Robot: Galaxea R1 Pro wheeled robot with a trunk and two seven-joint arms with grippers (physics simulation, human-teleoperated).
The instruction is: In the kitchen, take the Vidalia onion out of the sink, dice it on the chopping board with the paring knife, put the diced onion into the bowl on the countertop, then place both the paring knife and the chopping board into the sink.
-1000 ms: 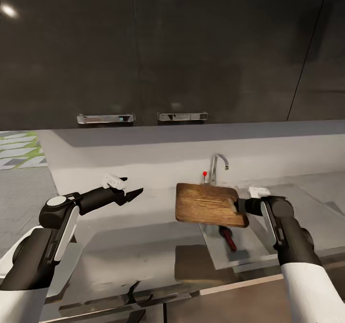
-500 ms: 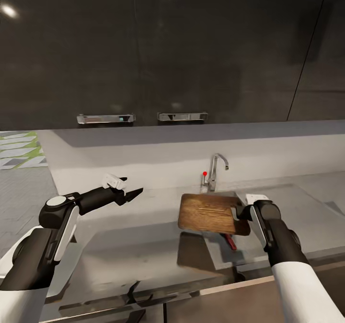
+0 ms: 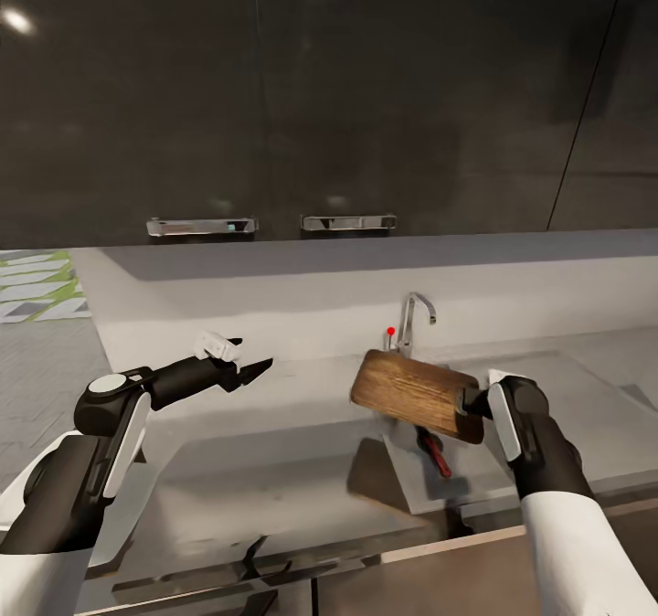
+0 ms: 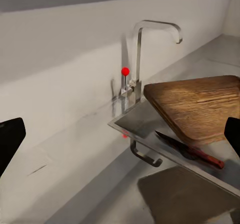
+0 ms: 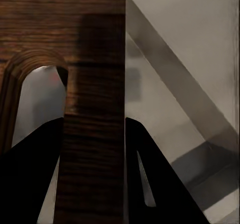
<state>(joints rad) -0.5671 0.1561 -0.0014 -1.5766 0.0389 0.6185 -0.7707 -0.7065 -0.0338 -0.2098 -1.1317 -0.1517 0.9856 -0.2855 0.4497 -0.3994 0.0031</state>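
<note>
1. While the right gripper (image 3: 468, 403) clamps the handle end of the chopping board (image 3: 416, 393), the board hangs in the air over the sink (image 3: 475, 479), tilted so that its far end is raised toward the tap (image 3: 411, 319)
2. In the right wrist view the two dark fingers (image 5: 30, 184) press on either side of the board's (image 5: 92, 109) edge strip, next to its slot handle
3. The paring knife (image 3: 433, 452), with its red handle, lies on the bottom of the sink, under the board's near edge; the left wrist view shows the knife (image 4: 192, 151) flat in the basin (image 4: 150, 121) with the board (image 4: 197, 107) above it
4. The left gripper (image 3: 254, 368) is raised over the left part of the countertop (image 3: 274, 470), well apart from the sink, its fingers spread and holding nothing
5. The tap (image 4: 145, 59) stands at the sink's back edge, with a red dot (image 4: 125, 71) on its lever
6. Glossy dark cabinets (image 3: 320, 95) hang above the grey wall
</note>
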